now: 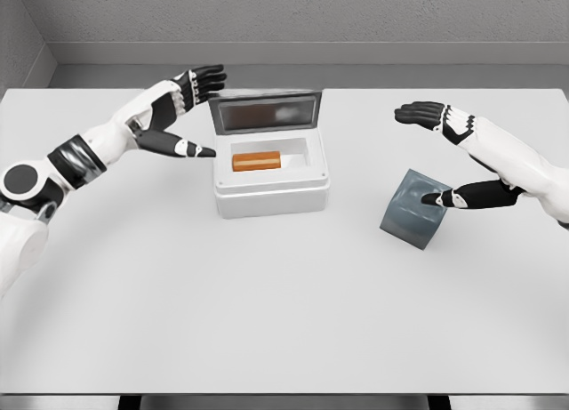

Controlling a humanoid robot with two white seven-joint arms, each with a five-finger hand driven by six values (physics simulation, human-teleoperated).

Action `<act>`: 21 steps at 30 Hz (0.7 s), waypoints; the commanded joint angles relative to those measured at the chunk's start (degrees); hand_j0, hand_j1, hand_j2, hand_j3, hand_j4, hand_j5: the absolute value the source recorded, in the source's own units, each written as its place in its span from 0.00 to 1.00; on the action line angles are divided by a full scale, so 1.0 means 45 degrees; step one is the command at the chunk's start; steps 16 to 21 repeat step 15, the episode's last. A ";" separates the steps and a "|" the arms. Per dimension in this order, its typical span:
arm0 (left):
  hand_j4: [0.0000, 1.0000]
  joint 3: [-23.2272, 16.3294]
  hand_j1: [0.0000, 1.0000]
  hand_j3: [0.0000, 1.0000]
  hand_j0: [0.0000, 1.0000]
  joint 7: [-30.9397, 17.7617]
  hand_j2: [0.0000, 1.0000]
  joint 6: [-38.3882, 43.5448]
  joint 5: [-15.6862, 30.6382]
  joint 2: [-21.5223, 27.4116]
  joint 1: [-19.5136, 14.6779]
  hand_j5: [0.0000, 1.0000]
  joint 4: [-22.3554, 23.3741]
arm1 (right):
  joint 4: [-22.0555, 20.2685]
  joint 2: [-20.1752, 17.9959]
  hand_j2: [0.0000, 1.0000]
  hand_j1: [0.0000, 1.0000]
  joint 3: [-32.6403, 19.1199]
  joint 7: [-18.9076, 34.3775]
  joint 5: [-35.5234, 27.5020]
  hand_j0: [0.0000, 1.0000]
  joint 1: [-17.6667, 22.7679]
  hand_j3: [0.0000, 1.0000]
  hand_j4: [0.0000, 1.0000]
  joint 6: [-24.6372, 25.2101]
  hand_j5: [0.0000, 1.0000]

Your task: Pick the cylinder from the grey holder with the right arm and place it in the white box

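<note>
Now the orange cylinder lies inside the square white box; right hand spread, empty, over the tilted grey holder at four o'clock.

One of each object, two hands

On the single counter sit one white box with one lid raised, one orange cylinder inside it, and one grey holder; one left hand and one right hand are in view.
</note>
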 commanded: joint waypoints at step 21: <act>1.00 0.0645 1.00 1.00 1.00 -0.0007 1.00 -0.0028 0.0159 0.3663 0.0703 1.00 -0.0021 | -0.0011 0.0018 1.00 1.00 -0.0006 -0.0007 -0.0085 1.00 -0.0020 1.00 1.00 0.0037 1.00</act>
